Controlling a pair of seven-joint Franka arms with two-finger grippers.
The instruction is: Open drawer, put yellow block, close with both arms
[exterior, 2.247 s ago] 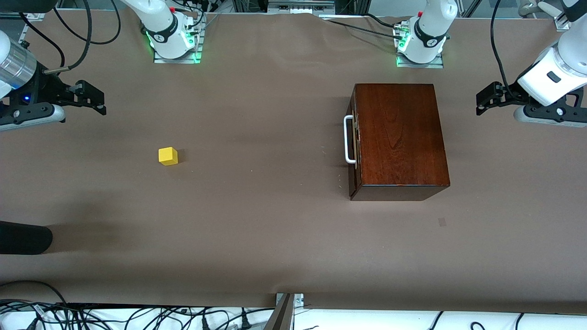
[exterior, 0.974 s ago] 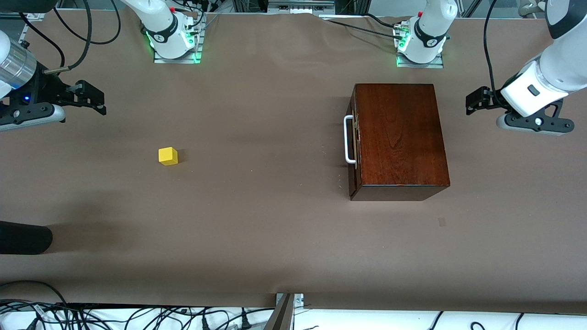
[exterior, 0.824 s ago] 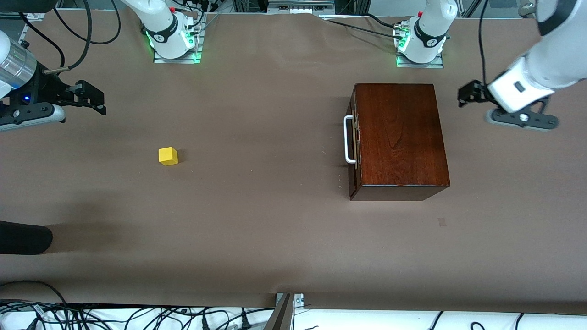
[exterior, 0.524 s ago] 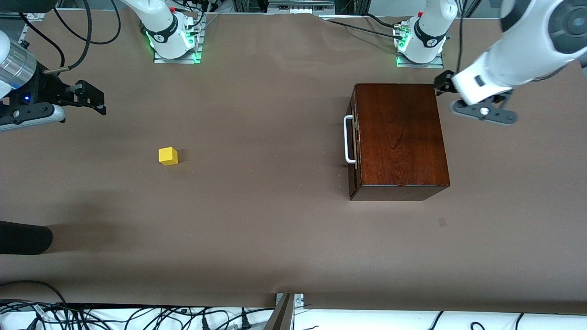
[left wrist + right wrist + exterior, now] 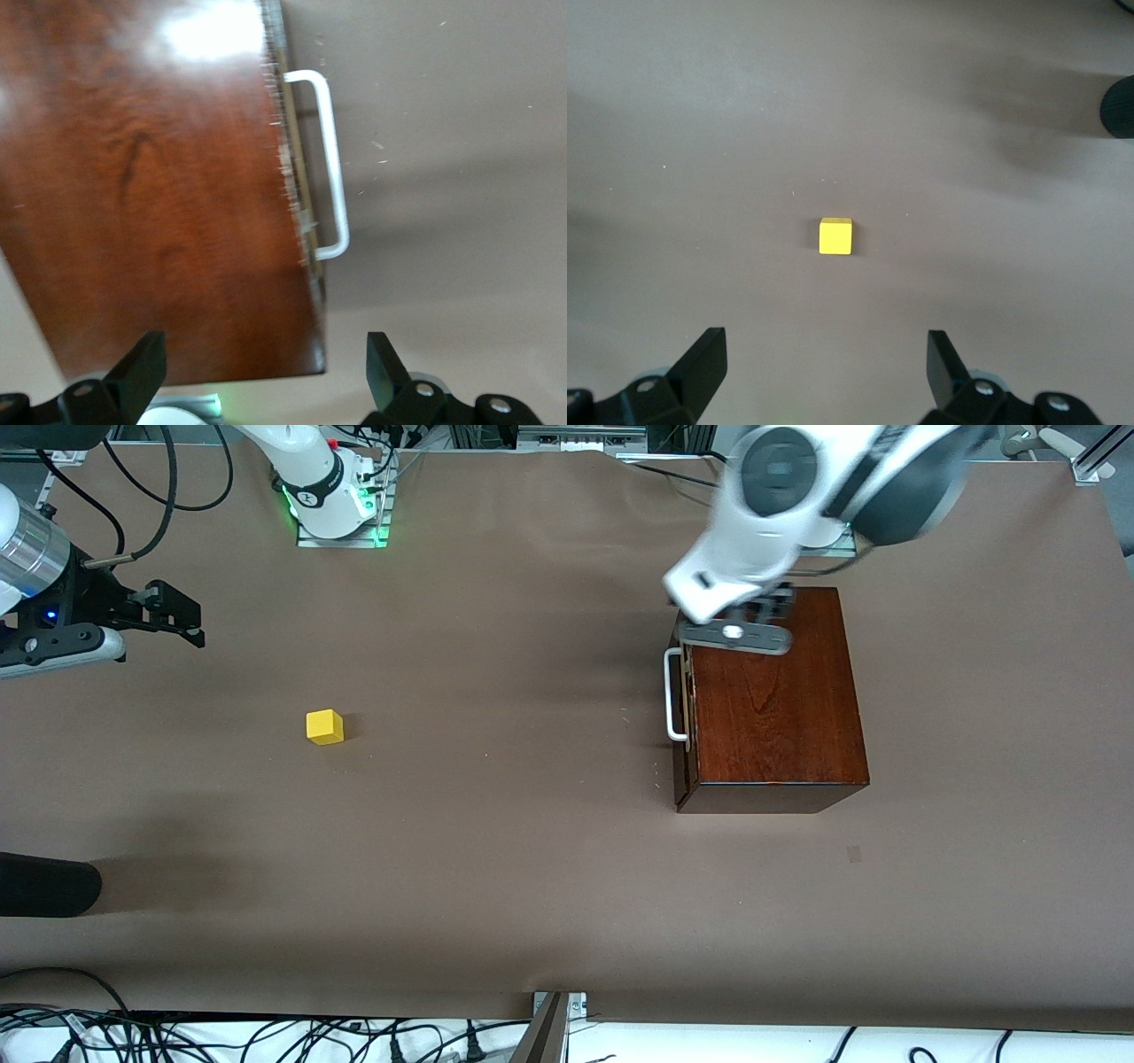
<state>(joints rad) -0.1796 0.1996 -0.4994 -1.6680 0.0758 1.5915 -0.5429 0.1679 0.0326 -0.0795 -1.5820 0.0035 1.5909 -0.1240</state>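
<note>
Brown paper-covered table (image 5: pixel 532 868) fills the scene. Toward the left arm's end sits the glossy dark mahogany wooden box (image 5: pixel 771 700), its drawer (image 5: pixel 682 691) shut flush, with the white U-shaped bar handle (image 5: pixel 673 695) on the face turned toward the right arm's end. The white jointed left arm (image 5: pixel 797 487) reaches over the box's top, and the black two-finger left gripper (image 5: pixel 266 376) hangs above the box's edge nearest the bases, jaws spread wide with nothing between them. At the right arm's end of the table the right gripper (image 5: pixel 173 615) waits in the air, fingers wide apart and empty. The small bright yellow cube block (image 5: pixel 325 726) rests alone on the table, well apart from the box.
</note>
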